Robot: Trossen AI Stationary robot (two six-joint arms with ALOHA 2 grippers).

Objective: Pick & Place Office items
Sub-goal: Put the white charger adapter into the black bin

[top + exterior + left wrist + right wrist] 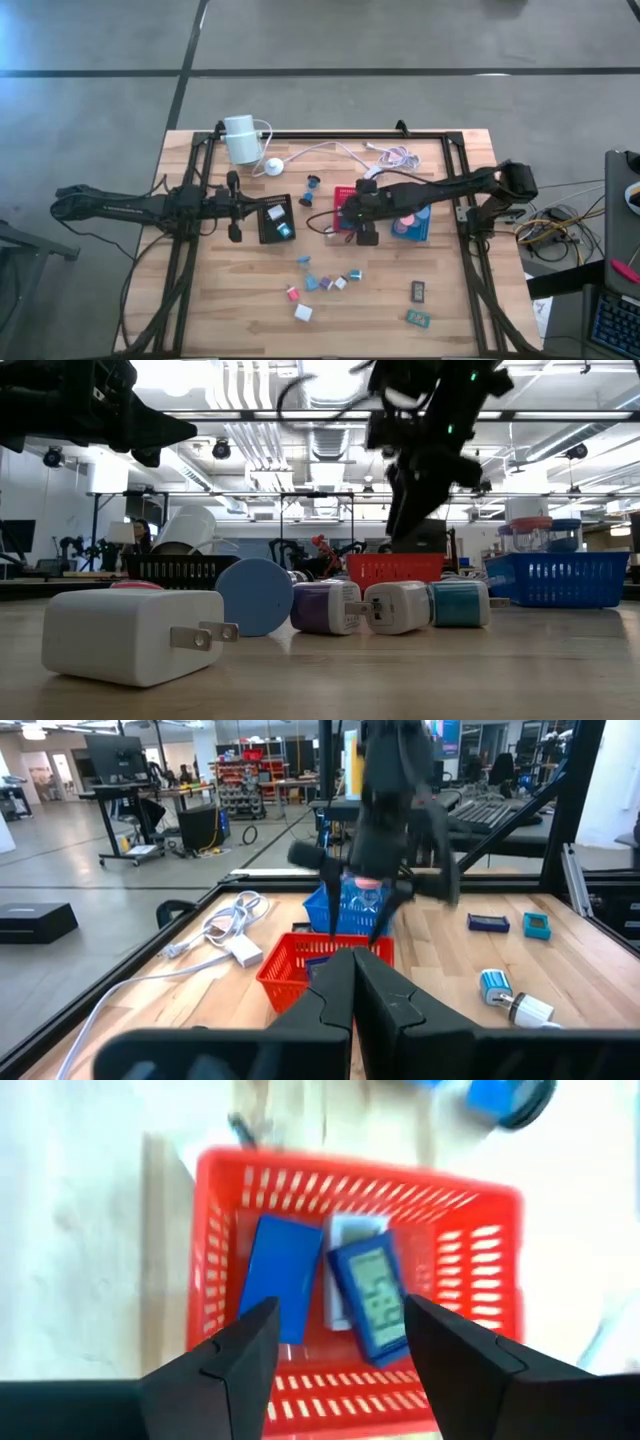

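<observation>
My right gripper [340, 1315] hangs open just above the red tray [360, 1175], its fingers slanting down and touching nothing. In the tray lie a flat blue piece [283, 1275], a blue piece with a display [372, 1295] and a white piece [350, 1230] under it. In the high view this gripper [350, 212] is at the table's middle. More office items [320, 282] lie loose nearer the front, with a white block [303, 312] and two small display devices. My left gripper [352, 960] waits shut and level at the left, by the black tray [276, 220].
A blue tray [410, 225] holding pink discs stands right of the red one. The white cylinder [240, 138] and its cable [330, 150] lie at the far edge. A black frame [465, 170] borders the table. Bare wood shows at the front left.
</observation>
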